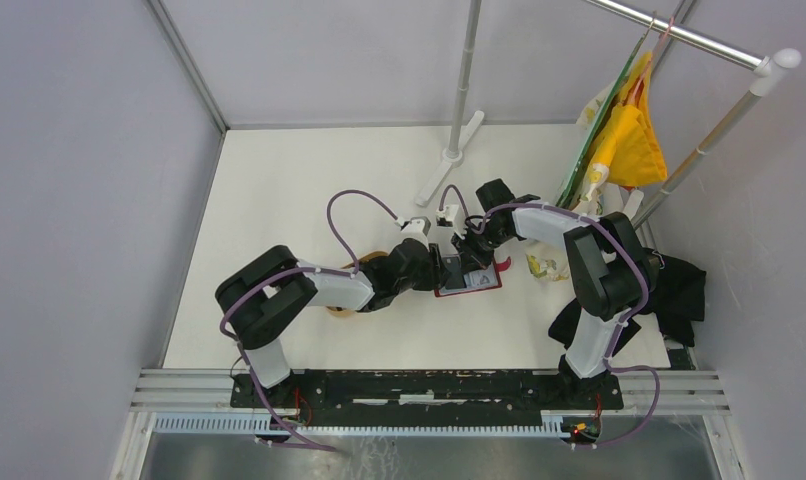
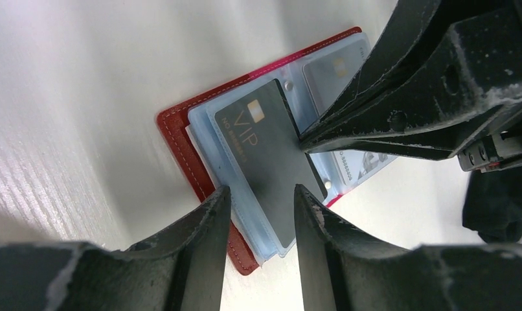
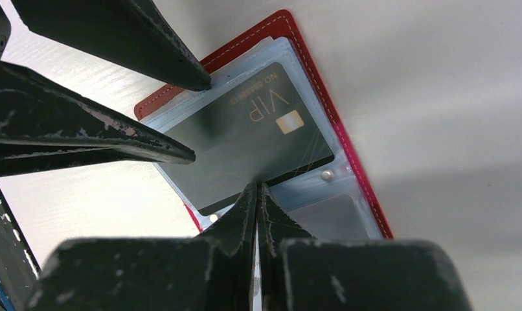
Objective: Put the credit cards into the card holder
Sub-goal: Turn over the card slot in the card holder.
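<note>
Both grippers meet at a black card (image 2: 265, 149) in the open card holder (image 2: 181, 139).

The left gripper (image 2: 261, 189) has its fingers apart, straddling the near end of the black card. A strip of sleeve shows between one finger and the card's edge, and it is unclear whether the other finger touches. The right gripper (image 3: 257, 186) is closed with nothing between its tips, pressed against the card's long edge. The card, marked VIP, sits nearly all the way inside one of the holder's clear bluish sleeves. A pale card (image 2: 333, 68) sits in a farther pocket. The red holder lies flat near the middle of the white table (image 1: 279, 180), between the arms.
</note>
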`<state>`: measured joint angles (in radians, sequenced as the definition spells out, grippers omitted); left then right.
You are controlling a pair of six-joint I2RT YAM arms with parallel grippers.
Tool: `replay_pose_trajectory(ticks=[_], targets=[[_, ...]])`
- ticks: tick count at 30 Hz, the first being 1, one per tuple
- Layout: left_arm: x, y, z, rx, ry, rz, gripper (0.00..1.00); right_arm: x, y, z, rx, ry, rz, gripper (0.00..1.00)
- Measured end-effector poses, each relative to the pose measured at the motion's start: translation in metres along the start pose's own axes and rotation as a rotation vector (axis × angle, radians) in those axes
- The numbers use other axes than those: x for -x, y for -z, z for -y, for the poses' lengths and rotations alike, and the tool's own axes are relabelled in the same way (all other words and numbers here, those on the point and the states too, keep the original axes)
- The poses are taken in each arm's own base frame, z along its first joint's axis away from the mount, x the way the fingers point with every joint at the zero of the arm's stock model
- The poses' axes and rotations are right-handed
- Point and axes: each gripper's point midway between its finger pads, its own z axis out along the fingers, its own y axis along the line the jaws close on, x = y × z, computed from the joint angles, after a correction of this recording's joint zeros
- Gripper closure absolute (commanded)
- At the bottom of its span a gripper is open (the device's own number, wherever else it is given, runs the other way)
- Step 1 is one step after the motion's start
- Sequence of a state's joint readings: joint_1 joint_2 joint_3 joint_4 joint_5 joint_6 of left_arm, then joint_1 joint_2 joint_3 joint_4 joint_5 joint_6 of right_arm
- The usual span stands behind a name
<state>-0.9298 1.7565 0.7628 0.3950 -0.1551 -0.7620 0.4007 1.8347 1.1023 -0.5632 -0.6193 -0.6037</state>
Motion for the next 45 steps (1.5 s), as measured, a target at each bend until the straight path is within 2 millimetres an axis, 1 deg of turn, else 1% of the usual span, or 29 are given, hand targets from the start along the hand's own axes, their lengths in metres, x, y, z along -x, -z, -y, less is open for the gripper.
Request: replay_pose_trajectory(ticks=[6,13,16,26,39,45], targets=[[0.001,0.001,0.002,-0.009,0.002,0.000,0.54,0.000,0.001,0.001,-0.001,-0.004,0.000,0.96],[0.011,0.011,0.009,-0.033,0.007,0.024,0.54,-0.001,0.000,0.001,0.001,-0.006,-0.002,0.97],[0.012,0.012,0.011,-0.039,0.007,0.026,0.54,-0.001,0.000,0.001,0.002,-0.007,-0.002,0.97],[0.008,0.012,0.013,-0.050,0.006,0.010,0.54,-0.001,0.000,0.001,0.002,-0.008,-0.003,0.97],[-0.001,0.003,0.007,-0.027,0.013,-0.014,0.54,-0.001,0.000,0.001,0.002,-0.007,-0.003,0.97],[-0.001,0.002,0.007,-0.026,0.020,-0.017,0.53,-0.001,0.000,0.001,0.002,-0.007,-0.003,0.97]])
